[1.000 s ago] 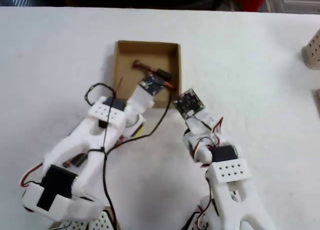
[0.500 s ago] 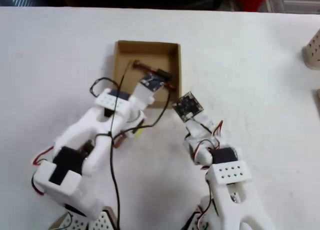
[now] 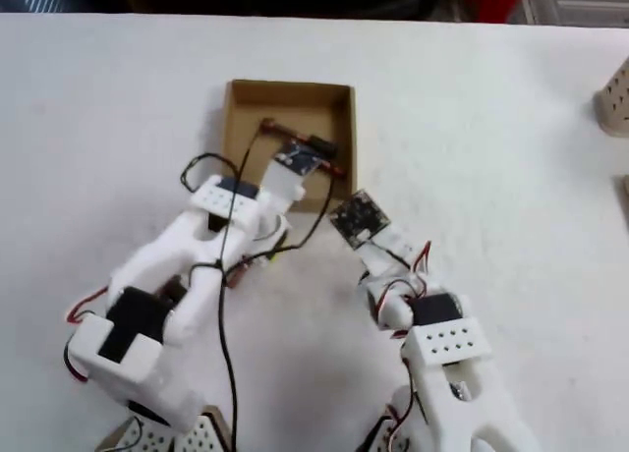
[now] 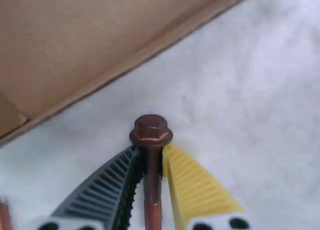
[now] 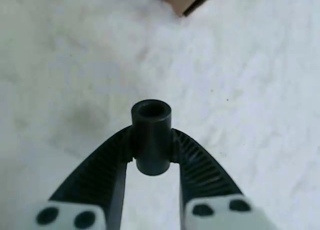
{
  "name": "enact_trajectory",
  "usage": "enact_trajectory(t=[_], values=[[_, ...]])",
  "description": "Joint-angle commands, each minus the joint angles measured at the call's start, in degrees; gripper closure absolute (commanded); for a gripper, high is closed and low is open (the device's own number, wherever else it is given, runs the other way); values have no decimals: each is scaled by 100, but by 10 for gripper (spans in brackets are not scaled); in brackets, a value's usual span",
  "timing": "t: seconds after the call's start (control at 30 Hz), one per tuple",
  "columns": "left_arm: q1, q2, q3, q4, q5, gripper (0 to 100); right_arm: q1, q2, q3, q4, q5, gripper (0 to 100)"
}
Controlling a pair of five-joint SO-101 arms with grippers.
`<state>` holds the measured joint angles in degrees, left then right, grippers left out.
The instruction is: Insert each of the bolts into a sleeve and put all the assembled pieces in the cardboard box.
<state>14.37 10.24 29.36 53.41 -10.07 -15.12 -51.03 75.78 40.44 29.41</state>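
The cardboard box [image 3: 285, 103] sits on the white table [image 3: 511, 128] just ahead of both arms, an assembled piece [image 3: 285, 132] lying inside. The right gripper [image 5: 151, 137] clamps a black sleeve [image 5: 151, 117], bore facing outward, probably to receive a bolt. The left gripper [image 4: 150, 152] pinches a copper bolt [image 4: 151, 131] by its shank, beside the box wall.
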Motion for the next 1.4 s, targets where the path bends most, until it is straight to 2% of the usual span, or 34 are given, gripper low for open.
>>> enact_trajectory(t=[0.0, 0.13, 0.27, 0.4, 0.53, 0.6, 0.87, 1.17, 1.23, 1.37], values=[[-48, -224, 97, -413, 167, 980, -259, -119, -26, -22, 53, 979], [-48, -971, 941, -1125, 167, 980, -585, -119, 35, -22, 35, 979], [-48, -1912, 1925, -1969, 167, 979, -1288, -119, 325, -277, 18, 979], [-119, -2343, 2286, -2180, 167, 978, -1868, -119, 352, -391, -70, 979], [-338, -2360, 2277, -2189, 193, 978, -2422, -119, 378, -1007, -633, 979], [-400, -2378, 2277, -2189, 211, 978, -2563, -119, 387, -1235, -677, 979], [-1112, -2387, 2101, -2338, 220, 978, -2589, -75, 448, -3354, -712, 979], [-1323, -2396, 2119, -2734, 360, 978, -2607, -75, 607, -4901, -730, 979], [-1499, -2396, 2127, -2927, 791, 977, -2607, -66, 800, -5279, -1064, 979], [-1684, -2360, 2145, -3209, 1275, 977, -2255, -66, 993, -5596, -2541, 981]])
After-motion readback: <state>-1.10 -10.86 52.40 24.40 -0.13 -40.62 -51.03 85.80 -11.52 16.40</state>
